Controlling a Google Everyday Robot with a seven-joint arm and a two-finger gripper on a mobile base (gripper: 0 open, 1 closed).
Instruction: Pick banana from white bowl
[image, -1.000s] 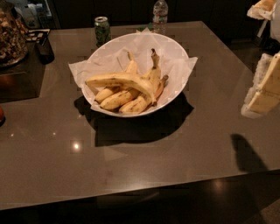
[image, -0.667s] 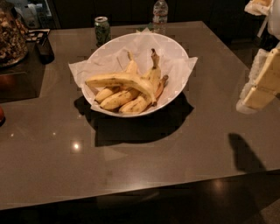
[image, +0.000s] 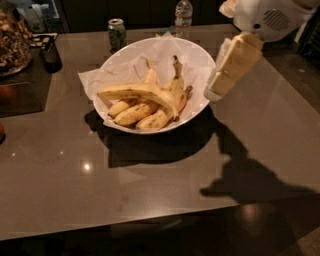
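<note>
The banana (image: 141, 92) lies untouched across the shorter bananas in the white bowl (image: 196, 56) on the tabletop (image: 150, 195), while the end effector (image: 213, 91), fully open, has swung in from the right to the bowl's right rim, so the approach is nearly done.

- glossy dark grey-brown table (image: 150, 195), lamp glints on top
- wide round white bowl (image: 197, 102), paper-lined, stands near the middle
- green drink can (image: 116, 33) and clear plastic bottle (image: 183, 14) behind the bowl, at the far edge
- small dark cup (image: 51, 57) far left
- cream gripper (image: 220, 85) hangs above the table, just beside the bowl's right rim
</note>
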